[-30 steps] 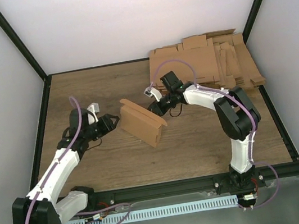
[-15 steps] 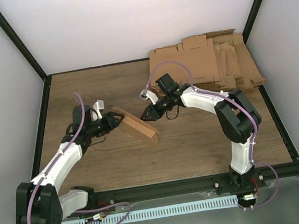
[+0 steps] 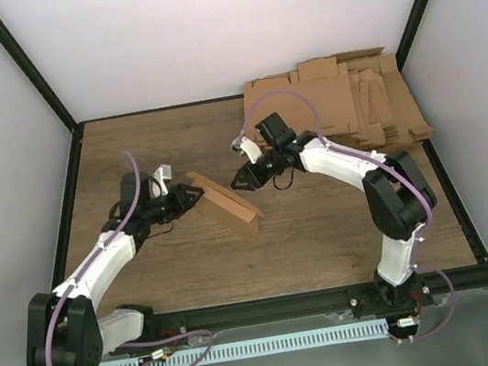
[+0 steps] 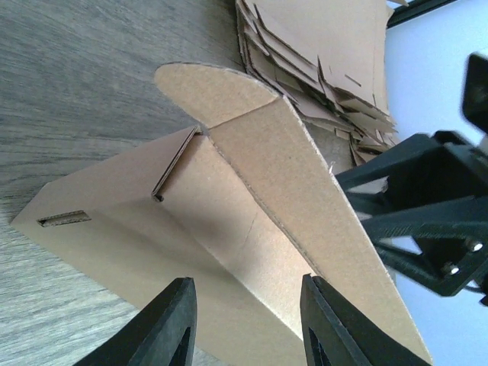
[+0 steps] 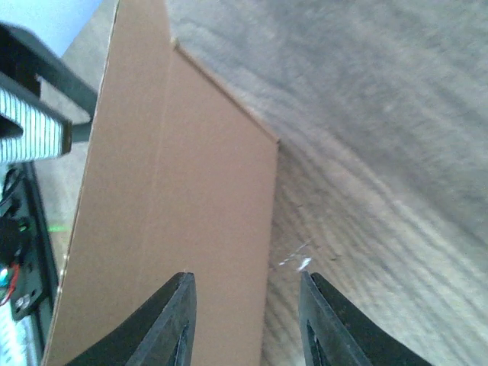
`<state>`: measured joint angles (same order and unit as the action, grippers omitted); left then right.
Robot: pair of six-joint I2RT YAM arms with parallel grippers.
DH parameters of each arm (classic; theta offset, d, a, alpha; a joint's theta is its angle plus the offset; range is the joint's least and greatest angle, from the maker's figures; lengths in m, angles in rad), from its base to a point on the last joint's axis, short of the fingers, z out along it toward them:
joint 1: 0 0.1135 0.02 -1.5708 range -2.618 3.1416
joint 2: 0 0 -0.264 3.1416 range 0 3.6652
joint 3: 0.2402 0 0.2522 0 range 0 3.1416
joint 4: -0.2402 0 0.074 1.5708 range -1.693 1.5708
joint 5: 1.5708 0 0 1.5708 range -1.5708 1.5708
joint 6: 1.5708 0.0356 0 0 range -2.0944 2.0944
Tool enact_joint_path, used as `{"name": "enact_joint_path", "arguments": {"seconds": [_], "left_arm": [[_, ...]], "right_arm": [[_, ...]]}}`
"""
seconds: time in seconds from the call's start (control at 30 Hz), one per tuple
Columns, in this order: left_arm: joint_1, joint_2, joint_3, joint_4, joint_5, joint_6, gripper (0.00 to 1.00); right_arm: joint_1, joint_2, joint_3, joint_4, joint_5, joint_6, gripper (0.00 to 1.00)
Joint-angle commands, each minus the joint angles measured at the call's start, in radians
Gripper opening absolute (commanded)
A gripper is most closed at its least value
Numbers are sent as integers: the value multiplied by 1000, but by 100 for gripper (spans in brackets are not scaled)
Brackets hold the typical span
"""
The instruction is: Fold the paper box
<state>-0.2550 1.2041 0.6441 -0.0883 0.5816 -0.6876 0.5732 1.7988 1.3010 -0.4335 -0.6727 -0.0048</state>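
Left gripper (image 3: pixel 190 193) at box's left end, jaws half apart, straddling it; can't tell if gripping. Box (image 3: pixel 225 205) mid-table (image 3: pixel 325 226), part folded, one panel tilted up. Right gripper (image 3: pixel 241 182) just beside box's far edge, jaws half apart, empty. Blank pile (image 3: pixel 343 102) far right corner.

The paper box (image 4: pixel 252 221) is running off the frame's bottom edge between the fingers of the left gripper (image 4: pixel 245 288), its raised flap partly hiding the stacked blanks (image 4: pixel 320 53) beyond.

Wooden table (image 3: pixel 146 152), paper box (image 3: pixel 224 205), pile of cardboard blanks (image 3: pixel 343 102)
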Motion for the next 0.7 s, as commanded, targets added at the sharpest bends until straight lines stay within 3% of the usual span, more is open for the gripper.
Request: {"name": "enact_joint_path", "arguments": {"seconds": [0.0,0.23,0.4,0.47,0.53,0.67], "left_arm": [[5,-17,0,-16,-15,30,41],[5,-116,58,-173,-204,135,41],[5,-141,94,-209,-235,156,42],[5,-157,105,-226,-256,164,42],[5,-176,117,-244,-280,177,42],[5,-222,136,-268,-319,199,46]], "right_arm": [[9,-84,76,-39,185,48,40],[26,-191,120,-91,226,53,44],[152,-171,181,-231,369,24,52],[186,-186,177,-238,481,61,65],[195,-229,154,-214,564,98,97],[194,-344,53,-107,579,159,100]]}}
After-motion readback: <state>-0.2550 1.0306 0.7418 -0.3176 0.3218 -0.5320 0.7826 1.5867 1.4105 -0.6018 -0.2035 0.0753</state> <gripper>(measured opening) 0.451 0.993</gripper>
